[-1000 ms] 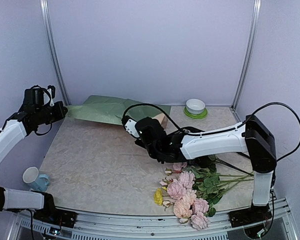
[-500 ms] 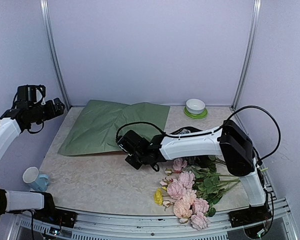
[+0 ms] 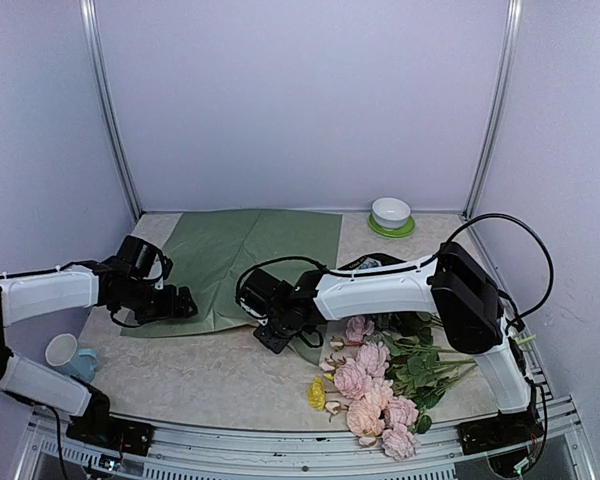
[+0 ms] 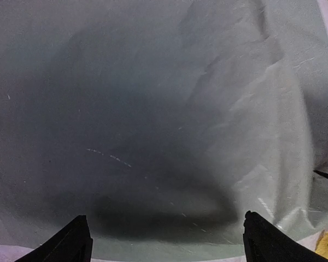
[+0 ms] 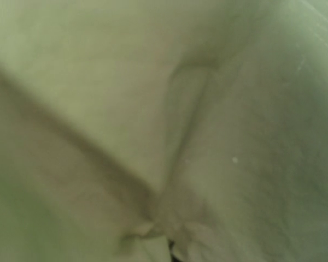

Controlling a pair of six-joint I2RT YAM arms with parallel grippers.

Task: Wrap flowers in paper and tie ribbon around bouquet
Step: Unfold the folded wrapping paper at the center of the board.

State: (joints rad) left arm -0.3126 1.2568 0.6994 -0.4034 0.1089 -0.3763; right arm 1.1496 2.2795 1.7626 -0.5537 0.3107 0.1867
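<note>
The sage green paper (image 3: 242,258) lies spread flat over the back left of the table. It fills the left wrist view (image 4: 153,109). My left gripper (image 3: 183,303) hovers over its front left edge, open, with nothing between its fingers (image 4: 76,240). My right gripper (image 3: 274,337) is shut on the paper's front right corner. In the right wrist view, blurred green paper (image 5: 208,109) bunches into a pinch at the bottom. The flowers (image 3: 372,385), pink roses and a yellow bloom on green stems, lie loose at the front right. The ribbon is partly hidden behind my right arm.
A white bowl on a green saucer (image 3: 391,215) stands at the back right. A light blue cup (image 3: 70,357) with a white inside lies at the front left corner. Metal frame posts (image 3: 110,120) rise at both back corners.
The green paper went from lifted and bunched at the back to flat on the table. My left gripper opened, let it go and swung down to its front left edge. My right gripper pulled its corner forward.
</note>
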